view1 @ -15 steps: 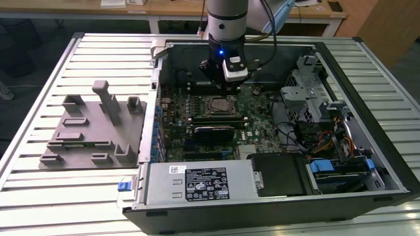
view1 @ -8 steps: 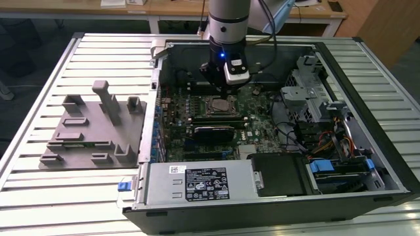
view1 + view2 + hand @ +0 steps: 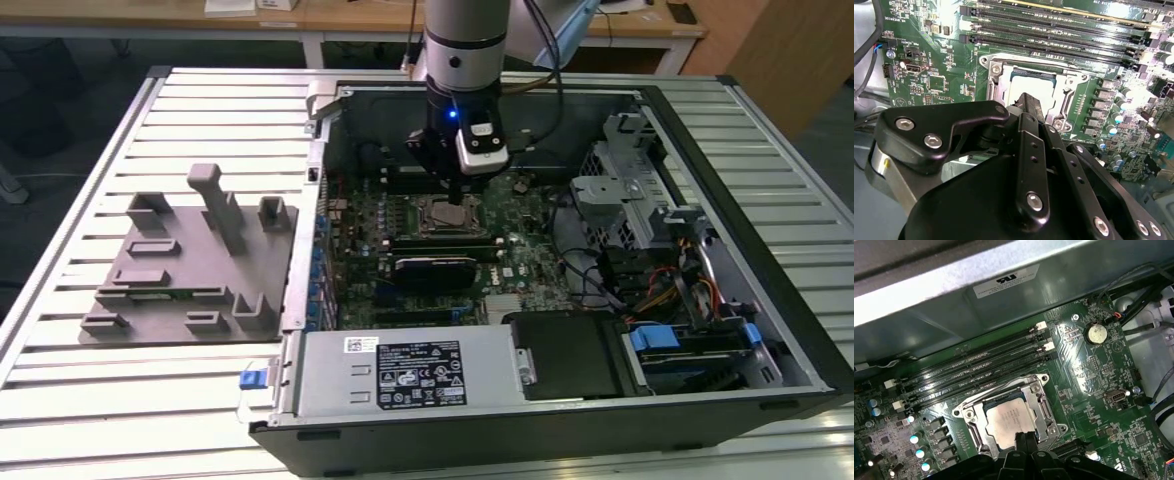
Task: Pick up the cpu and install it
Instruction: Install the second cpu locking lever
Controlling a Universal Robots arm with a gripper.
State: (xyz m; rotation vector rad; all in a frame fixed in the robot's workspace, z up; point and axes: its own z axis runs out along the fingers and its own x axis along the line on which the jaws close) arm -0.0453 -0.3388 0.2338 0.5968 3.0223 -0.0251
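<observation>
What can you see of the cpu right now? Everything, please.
The cpu is a flat square chip with a dull silver metal top, faint print on it and a thin dark blue-green edge. In both wrist views it lies flat inside the metal-framed socket on the green motherboard, beside the memory slots. The gripper is directly over its near edge, covering part of it; whether it touches the chip cannot be told. In the second wrist view the chip is partly hidden behind the gripper's body.
</observation>
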